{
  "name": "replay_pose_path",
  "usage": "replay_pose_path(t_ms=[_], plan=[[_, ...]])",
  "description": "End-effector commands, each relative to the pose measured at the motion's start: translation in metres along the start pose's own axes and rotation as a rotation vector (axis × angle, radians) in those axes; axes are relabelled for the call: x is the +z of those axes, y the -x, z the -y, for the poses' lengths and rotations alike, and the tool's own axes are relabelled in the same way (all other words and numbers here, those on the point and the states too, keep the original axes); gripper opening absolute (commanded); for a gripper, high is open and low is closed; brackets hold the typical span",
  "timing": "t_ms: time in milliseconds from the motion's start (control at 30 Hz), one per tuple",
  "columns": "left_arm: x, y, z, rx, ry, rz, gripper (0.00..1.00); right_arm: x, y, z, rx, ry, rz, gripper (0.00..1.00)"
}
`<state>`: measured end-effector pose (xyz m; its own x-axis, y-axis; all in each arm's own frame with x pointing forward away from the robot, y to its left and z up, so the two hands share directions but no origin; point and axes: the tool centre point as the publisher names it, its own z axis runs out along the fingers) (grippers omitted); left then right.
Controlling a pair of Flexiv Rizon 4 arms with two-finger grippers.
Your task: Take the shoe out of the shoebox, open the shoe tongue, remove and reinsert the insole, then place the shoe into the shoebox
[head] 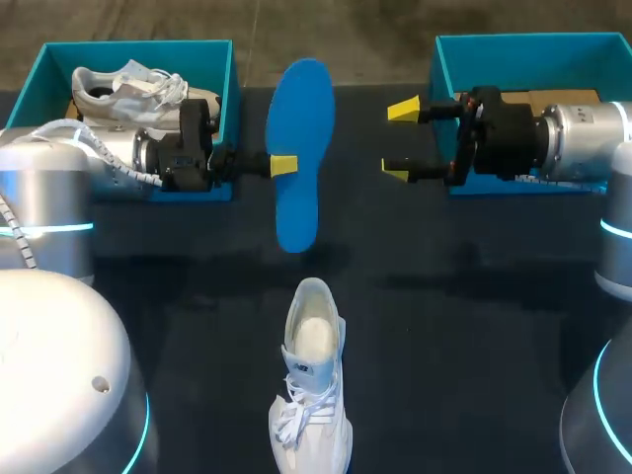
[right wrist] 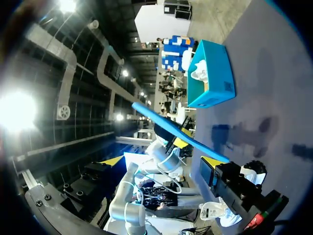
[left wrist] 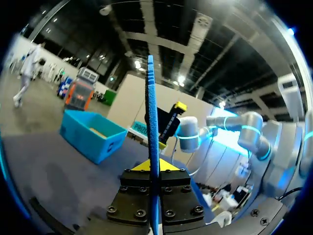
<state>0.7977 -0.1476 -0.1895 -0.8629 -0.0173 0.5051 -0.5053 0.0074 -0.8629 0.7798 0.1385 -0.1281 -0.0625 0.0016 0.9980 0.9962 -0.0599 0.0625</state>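
The left hand is pinching the blue insole near its middle and holds it in the air above the dark counter, between the two teal shoeboxes. In the left wrist view the insole shows edge-on, standing straight up between the two yellow-tipped fingers of the left hand, both pressed against it. The right hand hangs just across from the insole, its fingers spread wide and touching nothing. In its own wrist view the right hand has the insole ahead of the open gap, apart from both tips. The white shoe lies on the counter below the insole, outside both boxes, with its heel opening towards the shoeboxes and its laces towards the near edge. The left shoebox sits at the far left beside the left arm and holds a second white shoe. The right shoebox sits at the far right, behind the right arm.
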Motion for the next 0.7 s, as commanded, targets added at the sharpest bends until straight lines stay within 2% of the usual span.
replay_pose_path(t_ms=[33, 67, 200, 333, 700], plan=[[0.0, -0.005, 0.002, -0.17, 0.016, 0.035, 0.0, 0.0, 0.0, 0.001, 0.0, 0.001, 0.003, 1.0], [0.001, -0.007, 0.004, -0.273, 0.047, -0.005, 0.0, 0.0, 0.0, 0.001, 0.0, 0.001, 0.003, 1.0], [0.0, -0.005, 0.009, -0.484, 0.076, -0.054, 0.0, 0.0, 0.0, 0.001, 0.0, 0.001, 0.003, 1.0], [0.0, -0.002, 0.01, -0.593, 0.109, -0.076, 0.0, 0.0, 0.0, 0.001, 0.0, 0.001, 0.003, 1.0], [0.005, 0.012, -0.002, -0.774, 0.07, -0.125, 0.0, 0.0, 0.0, 0.001, 0.0, 0.001, 0.003, 1.0]])
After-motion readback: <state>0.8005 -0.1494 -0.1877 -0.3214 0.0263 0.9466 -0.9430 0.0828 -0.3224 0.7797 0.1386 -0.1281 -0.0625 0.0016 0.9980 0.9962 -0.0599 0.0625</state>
